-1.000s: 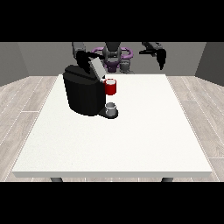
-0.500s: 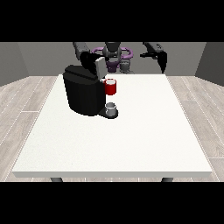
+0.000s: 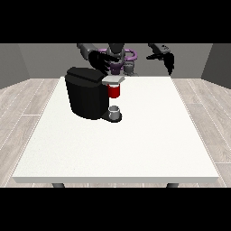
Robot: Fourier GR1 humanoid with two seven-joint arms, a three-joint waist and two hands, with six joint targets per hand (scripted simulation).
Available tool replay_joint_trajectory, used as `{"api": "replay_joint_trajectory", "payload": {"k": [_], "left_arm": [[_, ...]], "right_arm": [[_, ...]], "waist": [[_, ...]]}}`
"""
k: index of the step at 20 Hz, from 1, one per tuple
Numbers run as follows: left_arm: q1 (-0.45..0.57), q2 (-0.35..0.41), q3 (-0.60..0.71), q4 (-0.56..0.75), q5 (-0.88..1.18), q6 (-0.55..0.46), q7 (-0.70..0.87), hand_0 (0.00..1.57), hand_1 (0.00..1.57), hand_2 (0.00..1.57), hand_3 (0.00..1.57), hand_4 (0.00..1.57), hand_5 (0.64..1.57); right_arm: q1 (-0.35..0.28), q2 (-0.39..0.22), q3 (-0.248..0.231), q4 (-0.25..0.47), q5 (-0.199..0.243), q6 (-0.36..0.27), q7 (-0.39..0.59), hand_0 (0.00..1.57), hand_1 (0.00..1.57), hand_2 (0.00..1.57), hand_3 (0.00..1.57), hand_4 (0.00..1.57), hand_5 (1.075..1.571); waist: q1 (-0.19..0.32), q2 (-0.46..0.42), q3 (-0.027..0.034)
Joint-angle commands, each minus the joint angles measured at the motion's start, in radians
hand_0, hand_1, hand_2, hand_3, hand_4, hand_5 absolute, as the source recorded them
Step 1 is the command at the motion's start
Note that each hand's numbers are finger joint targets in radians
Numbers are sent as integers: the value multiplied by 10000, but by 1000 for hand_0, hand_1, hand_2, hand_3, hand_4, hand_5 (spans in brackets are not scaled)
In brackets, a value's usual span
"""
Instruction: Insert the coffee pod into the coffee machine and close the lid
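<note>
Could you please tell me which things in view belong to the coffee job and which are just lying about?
For the job: coffee machine, hand at the view's left, above the machine.
Not in use: hand at the view's right, white table, grey thing on the machine's base.

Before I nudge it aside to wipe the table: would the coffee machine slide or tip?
The coffee machine looks squat and broad-based, so it probably slides rather than tips. Its bulk suggests it's fairly heavy. A small grey thing on its base might shift.
</note>
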Motion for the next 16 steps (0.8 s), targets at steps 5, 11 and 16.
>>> {"api": "replay_joint_trajectory", "payload": {"k": [5, 11, 16], "left_arm": [[151, -93, -397, -629, 262, -244, 513, 0, 0, 0, 0, 0, 1571], [159, -401, -456, -357, -25, 187, -613, 0, 0, 0, 0, 185, 1571], [438, -532, -471, -90, -152, 455, -593, 0, 0, 0, 0, 192, 1571]], "right_arm": [[-600, 276, 30, 560, 462, -369, 9, 0, 0, 0, 0, 142, 1571], [-180, 871, 314, 51, 362, -199, -831, 0, 0, 0, 0, 67, 1571], [1062, 1101, 837, -689, -530, 399, -1300, 0, 0, 0, 0, 275, 1571]], "waist": [[467, -228, 4], [-37, -250, 4], [-700, -939, 6]]}}
